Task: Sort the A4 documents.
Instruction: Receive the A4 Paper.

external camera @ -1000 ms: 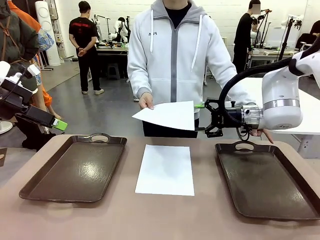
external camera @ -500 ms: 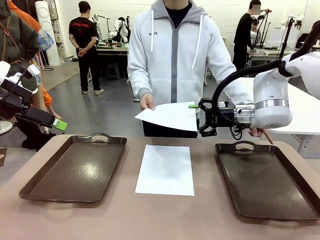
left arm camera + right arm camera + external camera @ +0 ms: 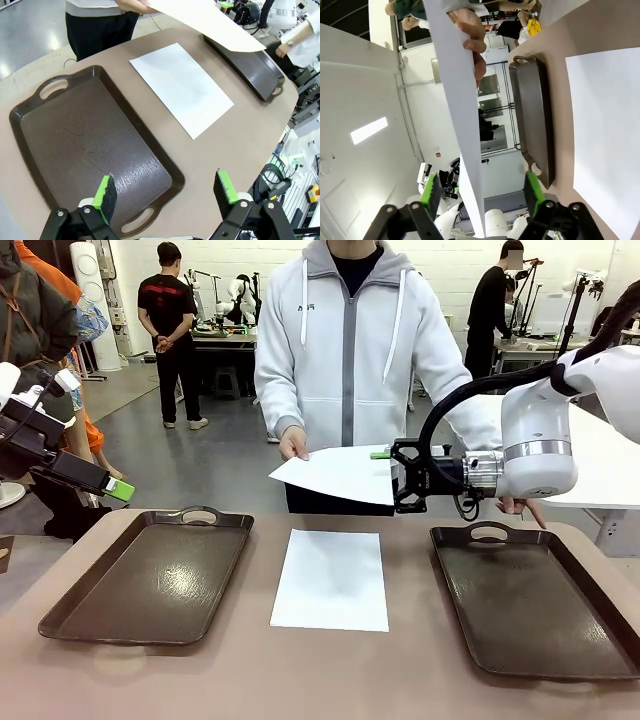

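A4 documents (image 3: 331, 578): two sheets show, neither in a tray.
Lying sheet (image 3: 182, 87): flat on the bench (image 3: 250, 670), between the left tray (image 3: 150, 580) and right tray (image 3: 540, 605).
Offered sheet (image 3: 340, 472): in the air, far end in the person's hand (image 3: 293, 444).
Right gripper (image 3: 395, 480): jaws spread either side of its edge, not pinching.
Left gripper (image 3: 165, 189): jaws spread, empty.
Progress: seemingly at the start; both sheets unsorted.

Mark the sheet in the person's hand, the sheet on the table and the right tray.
Held sheet (image 3: 335, 472), front view, middle of its face.
Table sheet (image 3: 332, 578), front view, its centre.
Right tray (image 3: 540, 605), front view, bare floor.
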{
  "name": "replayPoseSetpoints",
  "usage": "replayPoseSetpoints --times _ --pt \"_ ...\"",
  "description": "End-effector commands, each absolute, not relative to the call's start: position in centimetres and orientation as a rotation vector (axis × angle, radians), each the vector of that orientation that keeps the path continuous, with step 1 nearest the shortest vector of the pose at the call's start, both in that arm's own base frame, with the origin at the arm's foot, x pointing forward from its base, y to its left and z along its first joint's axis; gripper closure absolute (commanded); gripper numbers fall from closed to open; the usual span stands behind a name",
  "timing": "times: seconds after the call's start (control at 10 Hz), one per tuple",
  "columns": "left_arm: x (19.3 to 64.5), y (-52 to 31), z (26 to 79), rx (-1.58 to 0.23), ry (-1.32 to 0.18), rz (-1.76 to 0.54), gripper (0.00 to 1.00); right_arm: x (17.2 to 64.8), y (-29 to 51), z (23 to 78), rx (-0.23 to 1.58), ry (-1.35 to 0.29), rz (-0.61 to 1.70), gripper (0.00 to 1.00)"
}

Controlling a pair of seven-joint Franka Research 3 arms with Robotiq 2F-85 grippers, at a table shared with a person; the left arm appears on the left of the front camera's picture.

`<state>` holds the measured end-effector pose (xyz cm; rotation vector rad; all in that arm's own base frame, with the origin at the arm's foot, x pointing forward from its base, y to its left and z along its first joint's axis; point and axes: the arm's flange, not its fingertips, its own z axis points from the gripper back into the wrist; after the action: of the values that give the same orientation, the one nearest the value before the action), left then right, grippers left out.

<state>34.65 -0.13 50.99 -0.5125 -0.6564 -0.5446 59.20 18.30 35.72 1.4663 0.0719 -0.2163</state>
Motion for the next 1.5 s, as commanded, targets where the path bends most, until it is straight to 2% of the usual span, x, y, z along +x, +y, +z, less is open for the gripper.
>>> replayPoseSetpoints --times 0.0,0.1,0.2,0.3,0.4,0.5,0.6,0.7,0.8,1.4 --pt "34.88 0.01 50.76 -0.525 -0.669 -0.559 0.0 59.69 18.28 36.05 1.488 0.077 -0.221 0.35" --pt "34.88 0.01 50.76 -0.525 -0.669 -0.559 0.0 59.7 18.27 36.09 1.494 0.082 -0.219 0.36" --pt "34.88 0.01 50.76 -0.525 -0.669 -0.559 0.0 59.66 18.21 36.05 1.505 0.092 -0.222 0.54" --pt "34.88 0.01 50.76 -0.525 -0.669 -0.559 0.0 59.64 18.16 36.07 1.504 0.098 -0.223 0.54" --pt "34.88 0.01 50.76 -0.525 -0.669 -0.559 0.0 59.61 18.17 36.11 1.505 0.101 -0.222 0.72" --pt "34.88 0.01 50.76 -0.525 -0.669 -0.559 0.0 59.63 18.2 36.16 1.51 0.104 -0.224 0.72" --pt "34.88 0.01 50.76 -0.525 -0.669 -0.559 0.0 59.7 18.31 36.19 1.51 0.106 -0.223 0.9" --pt "34.88 0.01 50.76 -0.525 -0.669 -0.559 0.0 59.74 18.35 36.22 1.513 0.112 -0.223 0.91" --pt "34.88 0.01 50.76 -0.525 -0.669 -0.559 0.0 59.72 18.35 36.19 1.512 0.115 -0.223 1.0" --pt "34.88 0.01 50.76 -0.525 -0.669 -0.559 0.0 59.81 18.12 36.5 1.506 0.131 -0.207 1.0"
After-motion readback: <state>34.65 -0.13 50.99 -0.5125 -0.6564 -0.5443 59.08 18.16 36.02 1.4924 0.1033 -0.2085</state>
